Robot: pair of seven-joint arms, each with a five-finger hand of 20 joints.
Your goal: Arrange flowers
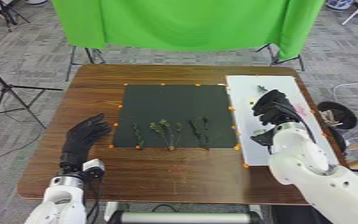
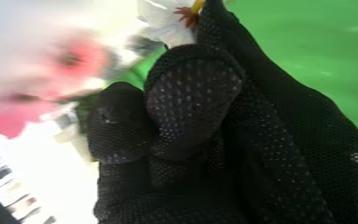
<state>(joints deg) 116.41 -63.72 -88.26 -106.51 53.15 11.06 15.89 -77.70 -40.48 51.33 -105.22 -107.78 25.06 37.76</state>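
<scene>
One hand, the right (image 1: 278, 107), is over the white board (image 1: 243, 90); I cannot tell whether it pinches anything. Pink blooms (image 2: 71, 59) are near it. Green stems (image 1: 165, 131) lie on the dark mat (image 1: 171, 102), beside the relaxed left hand (image 1: 87, 132).

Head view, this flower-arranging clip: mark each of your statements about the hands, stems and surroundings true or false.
1. The left hand is over the dark mat. False: it is left of the mat.
2. The right hand is over the white board. True.
3. Green stems lie on the mat's near part. True.
4. The green cloth covers the stems. False: it hangs beyond the table.
</scene>
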